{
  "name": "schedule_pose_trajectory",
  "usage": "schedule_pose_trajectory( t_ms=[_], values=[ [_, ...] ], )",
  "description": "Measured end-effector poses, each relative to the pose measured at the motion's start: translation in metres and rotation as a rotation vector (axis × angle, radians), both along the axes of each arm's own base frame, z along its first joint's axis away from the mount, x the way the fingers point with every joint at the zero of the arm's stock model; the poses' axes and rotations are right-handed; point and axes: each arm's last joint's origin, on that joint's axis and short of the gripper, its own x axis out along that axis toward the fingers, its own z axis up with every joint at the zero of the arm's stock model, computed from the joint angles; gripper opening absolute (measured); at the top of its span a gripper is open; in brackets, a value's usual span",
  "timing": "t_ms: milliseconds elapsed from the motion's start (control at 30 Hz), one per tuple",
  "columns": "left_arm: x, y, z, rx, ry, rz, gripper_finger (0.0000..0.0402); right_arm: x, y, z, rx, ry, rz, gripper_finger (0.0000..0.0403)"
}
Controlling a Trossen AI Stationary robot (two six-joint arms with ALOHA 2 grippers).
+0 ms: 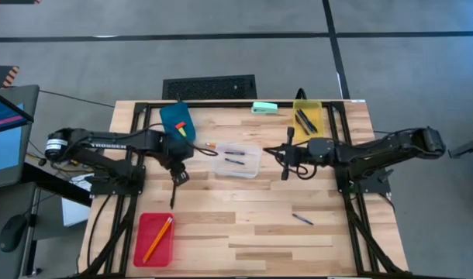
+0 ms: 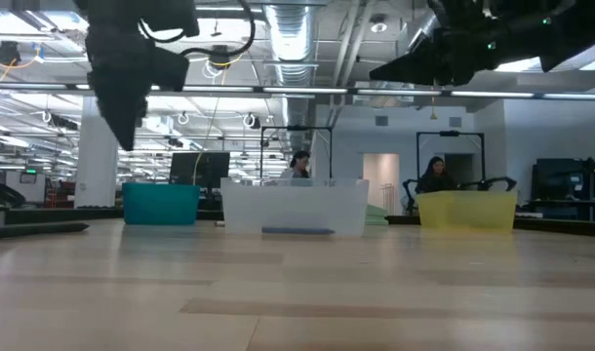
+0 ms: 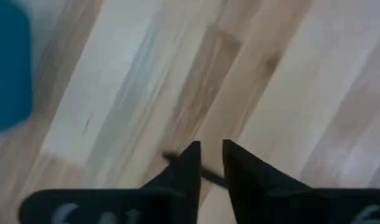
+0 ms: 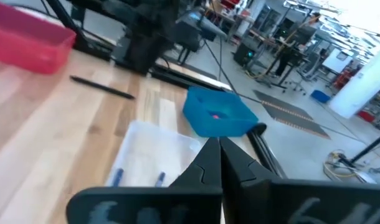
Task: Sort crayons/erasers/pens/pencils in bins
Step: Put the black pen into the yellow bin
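Seen from above: a pale butcher-block wooden desk (image 1: 244,225) w/ four small rectangular plastic bins, sorting approx. half done.

Already sorted, as far as can be judged:
- Red opaque plastic bin (image 1: 154,239), front-left corner: two orange pencils w/ pale tips (image 1: 157,238) are held inside.
- Clear plastic bin (image 1: 237,160), mid-desk: two short blue pens (image 1: 234,156) are seen in it.
- Translucent yellow plastic bin (image 1: 306,120), back right: a few dark sticks (image 1: 304,121) lie inside, type not clear.
- Blue-teal plastic bin (image 1: 177,121), back left: small chunky erasers (image 1: 182,124), orange-red & yellow, are seen inside; a reddish one shows in the right wrist view too (image 4: 213,115).

Still loose on the desk:
- A thin dark pen (image 1: 173,195), left of centre, just below the left jaws (image 1: 178,176).
- A thin dark-blue pen (image 1: 302,219), front right, well apart from any bin.
- A short orange stick w/ pale tip (image 1: 210,146), between the blue-teal and clear bins.

A flat mint-green object (image 1: 264,108) lies at the back edge, not part of the sort.

The left jaws are held above the desk, slightly parted w/ a narrow gap, nothing gripped; the loose dark pen (image 3: 209,175) is seen on the wood beyond the fingertips. The right jaws (image 1: 286,161) are held beside the clear bin, closed together, empty.

People are seen far off in the room behind, in the low view.
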Motion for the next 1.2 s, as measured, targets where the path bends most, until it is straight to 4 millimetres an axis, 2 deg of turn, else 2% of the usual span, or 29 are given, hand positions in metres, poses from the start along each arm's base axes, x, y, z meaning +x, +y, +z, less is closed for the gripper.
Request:
schedule_pose_trajectory(
  t_ms=[167, 367, 467, 700, 867, 1067, 1200],
  values=[
    [-0.004, -0.016, -0.006, 0.096, 0.046, 0.138, 0.011, 0.0, -0.012, -0.001, -0.009, 0.014, -0.022, 0.0003],
    [-0.02, -0.029, -0.037, 0.081, 0.138, 0.305, 0.0149, -0.001, -0.02, -0.005, 0.003, 0.046, -0.003, 0.0005],
    [-0.026, -0.034, -0.047, 0.043, 0.109, 0.338, 0.0151, -0.001, -0.021, -0.005, 0.003, 0.048, -0.008, 0.0003],
    [-0.043, -0.034, -0.054, 0.007, 0.039, 0.464, 0.0151, -0.001, -0.022, -0.005, -0.012, 0.045, -0.01, 0.0005],
    [-0.058, -0.033, -0.071, -0.025, 0.052, 0.602, 0.0151, -0.001, -0.022, -0.004, -0.042, 0.048, -0.005, 0.0003],
    [-0.055, -0.033, -0.088, -0.079, -0.039, 0.618, 0.0151, 0.0, -0.022, -0.002, -0.052, 0.025, -0.004, 0.0005],
    [-0.057, -0.032, -0.092, -0.04, -0.009, 0.64, 0.0151, 0.0, -0.022, -0.001, -0.066, 0.017, -0.003, 0.0004]
  ],
)
